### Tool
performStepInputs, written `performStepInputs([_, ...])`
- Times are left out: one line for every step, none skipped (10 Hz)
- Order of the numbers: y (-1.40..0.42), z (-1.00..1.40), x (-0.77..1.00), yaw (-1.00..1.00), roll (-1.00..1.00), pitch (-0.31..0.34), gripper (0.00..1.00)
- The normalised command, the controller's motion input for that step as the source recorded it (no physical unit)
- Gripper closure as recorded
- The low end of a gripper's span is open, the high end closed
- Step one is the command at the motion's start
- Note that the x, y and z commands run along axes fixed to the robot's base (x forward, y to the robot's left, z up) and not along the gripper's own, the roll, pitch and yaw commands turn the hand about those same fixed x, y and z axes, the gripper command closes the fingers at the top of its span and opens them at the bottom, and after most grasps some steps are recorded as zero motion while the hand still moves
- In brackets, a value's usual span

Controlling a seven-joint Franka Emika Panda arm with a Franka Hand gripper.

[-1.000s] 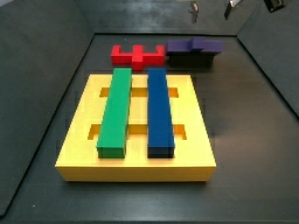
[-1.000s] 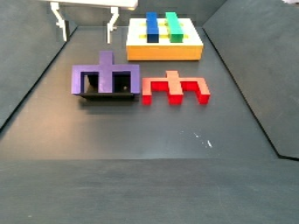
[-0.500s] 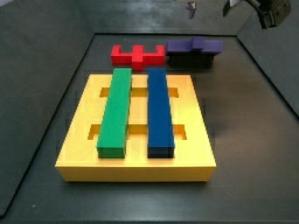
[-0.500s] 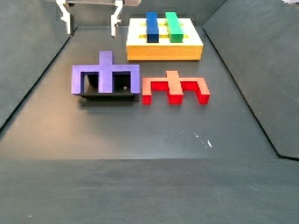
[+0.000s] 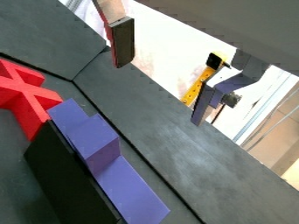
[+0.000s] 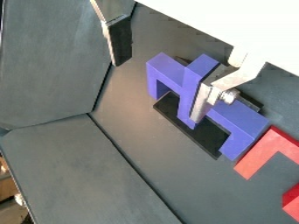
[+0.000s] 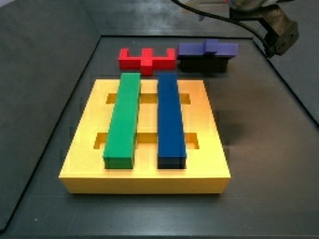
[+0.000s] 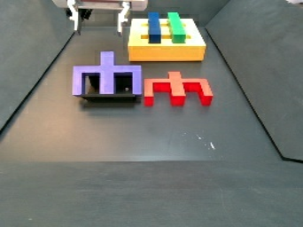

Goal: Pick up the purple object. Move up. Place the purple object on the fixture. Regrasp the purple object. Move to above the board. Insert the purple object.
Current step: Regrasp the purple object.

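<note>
1. The gripper [image 8: 101, 19] hangs open and empty above the floor's far end, its fingers [image 6: 117, 39] spread.
2. The purple object [image 8: 109, 78] rests on the fixture [image 8: 106, 97].
3. A red block [image 8: 178, 88] lies just beside it.
4. The board [image 7: 147, 136] carries a green bar [image 7: 121, 118] and a blue bar [image 7: 171, 118].

1. Purple object [image 8: 108, 80]: dark purple-blue.
2. Fixture [image 8: 109, 97]: black.
3. Notched block [image 8: 178, 89]: red.
4. Board [image 7: 147, 140]: yellow, carrying a green bar [image 7: 122, 119] and a blue bar [image 7: 170, 120].
5. Gripper [image 8: 101, 18], high above the floor: silver fingers, dark pads.
</note>
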Motion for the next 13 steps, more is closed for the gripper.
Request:
performStepInputs([0.0, -0.58, -0.08, 0.13, -0.11, -0.137, 0.0])
performStepInputs([0.0, -0.61, 0.0, 0.27, -0.29, -0.097, 0.0])
performStepInputs([0.0, -0.57, 0.0, 0.35, -0.48, -0.046, 0.0])
performStepInputs([0.02, -0.47, 0.05, 0.42, -0.61, -0.046, 0.0])
performStepInputs([0.02, -0.37, 0.15, 0.5, -0.69, -0.037, 0.0])
performStepInputs([0.0, -0.24, 0.17, 0.53, -0.67, 0.0, 0.0])
performStepInputs([0.0, -0.14, 0.03, 0.27, -0.3, 0.0, 0.0])
performStepInputs([0.0, -0.09, 0.0, 0.0, 0.0, 0.089, 0.0])
performStepInputs([0.0, -0.08, 0.08, -0.13, 0.11, 0.309, 0.0])
performStepInputs([0.0, -0.02, 0.21, -0.16, 0.15, 0.449, 0.0])
performStepInputs([0.0, -0.09, 0.09, -0.21, 0.13, 0.409, 0.0])
performStepInputs([0.0, -0.13, 0.02, -0.13, 0.04, 0.206, 0.0])
performStepInputs([0.0, -0.22, -0.04, 0.0, 0.0, 0.0, 0.0])
